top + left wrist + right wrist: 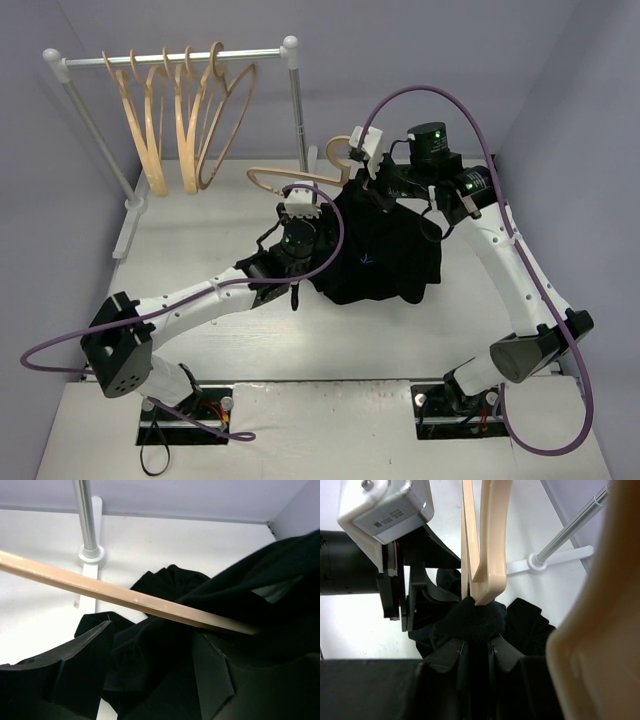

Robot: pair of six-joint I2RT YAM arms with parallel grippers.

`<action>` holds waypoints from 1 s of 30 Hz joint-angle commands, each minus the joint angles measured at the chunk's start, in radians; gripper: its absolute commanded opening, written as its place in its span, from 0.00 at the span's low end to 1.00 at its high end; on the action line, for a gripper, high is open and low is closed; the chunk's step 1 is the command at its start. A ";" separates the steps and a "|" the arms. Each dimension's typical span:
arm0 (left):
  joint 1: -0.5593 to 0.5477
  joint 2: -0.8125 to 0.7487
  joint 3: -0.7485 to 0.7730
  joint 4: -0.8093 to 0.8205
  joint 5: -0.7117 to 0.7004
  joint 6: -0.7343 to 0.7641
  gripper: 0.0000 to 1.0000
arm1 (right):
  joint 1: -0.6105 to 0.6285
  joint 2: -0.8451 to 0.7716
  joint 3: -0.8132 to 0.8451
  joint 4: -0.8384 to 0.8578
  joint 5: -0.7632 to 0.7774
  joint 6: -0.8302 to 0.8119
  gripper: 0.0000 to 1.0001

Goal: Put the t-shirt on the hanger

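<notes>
The black t-shirt (385,255) hangs bunched at the table's centre. The tan wooden hanger (285,178) is held up behind it, with its hook (335,155) beside my right wrist. My right gripper (372,185) is shut on a wad of t-shirt fabric (475,620). The hanger's arm (487,540) runs into that wad, and the hook (600,630) looms close on the right. Whether wood is also pinched is hidden. My left gripper (310,200) is open. Its fingers (85,665) stand wide apart with loose t-shirt fabric (150,650) between them, under the hanger's arm (125,597).
A clothes rack (170,60) at the back left carries several identical wooden hangers (180,120). Its right post (298,100) stands just behind the held hanger, and its foot shows in the left wrist view (90,555). Grey walls close in the back and sides.
</notes>
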 commanded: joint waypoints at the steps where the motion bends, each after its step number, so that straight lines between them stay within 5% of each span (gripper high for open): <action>1: -0.001 0.017 0.051 0.122 -0.092 -0.024 0.57 | -0.005 -0.031 0.018 0.091 -0.046 0.038 0.00; 9: 0.058 0.029 0.030 0.128 -0.157 -0.043 0.57 | -0.007 -0.084 -0.024 0.095 -0.015 0.046 0.00; 30: 0.282 -0.111 -0.104 0.074 0.033 -0.045 0.54 | -0.012 -0.193 -0.121 0.097 0.178 0.029 0.00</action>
